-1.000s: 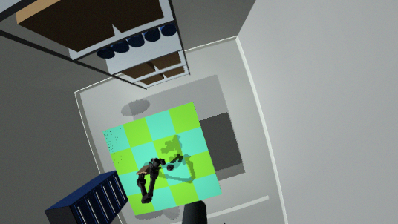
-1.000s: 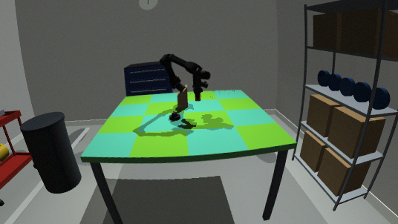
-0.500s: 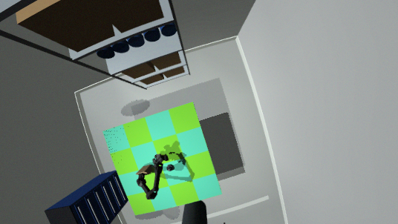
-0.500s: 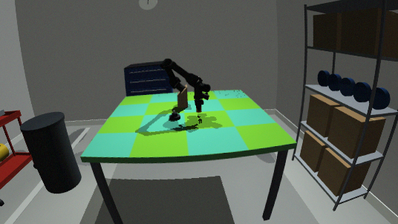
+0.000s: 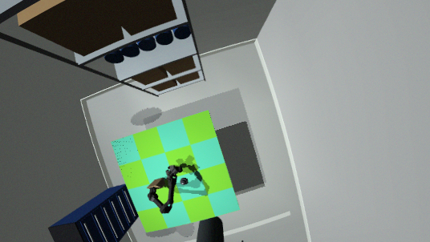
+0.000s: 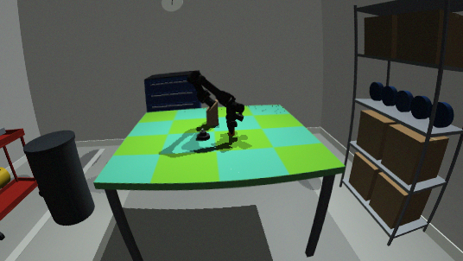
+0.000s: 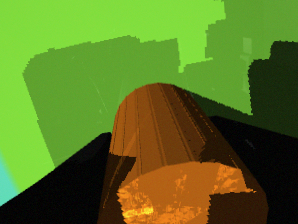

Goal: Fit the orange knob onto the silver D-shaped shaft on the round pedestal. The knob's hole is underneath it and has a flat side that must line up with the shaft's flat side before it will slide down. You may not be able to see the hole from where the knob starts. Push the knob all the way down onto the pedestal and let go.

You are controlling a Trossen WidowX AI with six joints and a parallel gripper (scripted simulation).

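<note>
The orange knob [image 7: 160, 125], ribbed along its side, fills the lower middle of the wrist view. My gripper [image 6: 231, 129] [image 7: 160, 133] is shut on it, one dark finger on each side. In the exterior view the gripper points down and holds the knob low, close above a green square; whether it touches the table is too small to tell. The dark round pedestal [image 5: 184, 181] [image 6: 203, 136] stands to the left of the gripper in the exterior view, apart from the knob. The knob's underside hole and the shaft's flat side cannot be made out.
A tan upright block [image 5: 157, 183] [image 6: 212, 114] stands behind the pedestal, close to the arm. The checkered table [image 5: 200, 124] [image 6: 181, 168] carries the arm's shadow around the pedestal and under the gripper. A blue drawer cabinet [image 5: 104, 216] [image 6: 170, 92] stands beyond the table's edge.
</note>
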